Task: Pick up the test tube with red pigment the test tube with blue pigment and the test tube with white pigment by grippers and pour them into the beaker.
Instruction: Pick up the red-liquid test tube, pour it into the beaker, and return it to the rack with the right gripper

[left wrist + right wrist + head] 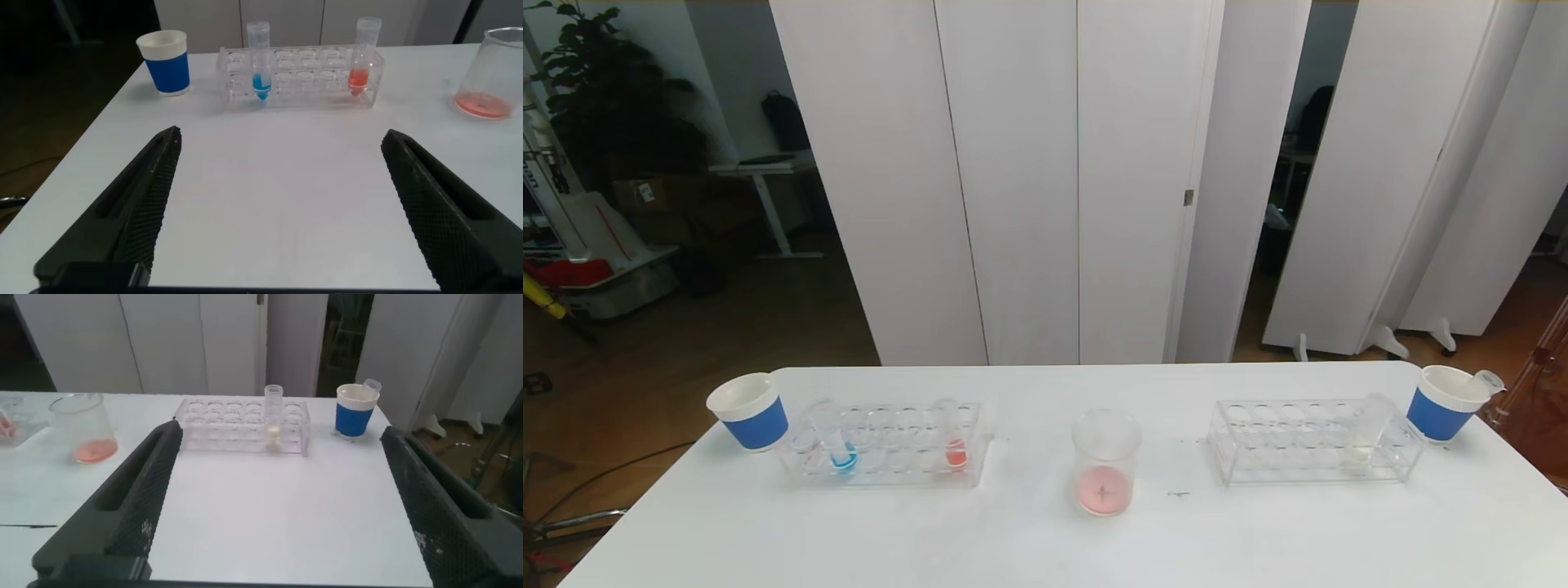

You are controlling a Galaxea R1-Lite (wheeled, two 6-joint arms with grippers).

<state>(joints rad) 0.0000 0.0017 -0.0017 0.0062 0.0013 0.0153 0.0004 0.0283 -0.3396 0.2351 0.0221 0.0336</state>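
The test tube with blue pigment [841, 445] [260, 61] and the test tube with red pigment [954, 441] [364, 57] stand upright in the clear left rack [886, 445]. In the right rack [1307, 445] stands the test tube with white pigment [1364, 441] [273, 416]. Between the racks is the beaker [1104, 461] [490, 73] [84, 429], with pink-red liquid at its bottom. My left gripper [281, 137] is open over bare table in front of the left rack. My right gripper [281, 433] is open in front of the right rack. Neither shows in the head view.
A blue paper cup [750, 411] [166, 62] stands at the left rack's outer end. Another blue cup [1445, 402] [356, 410] at the table's right edge has an empty clear tube [1486, 381] leaning in it. White partition panels [1045, 180] stand behind the table.
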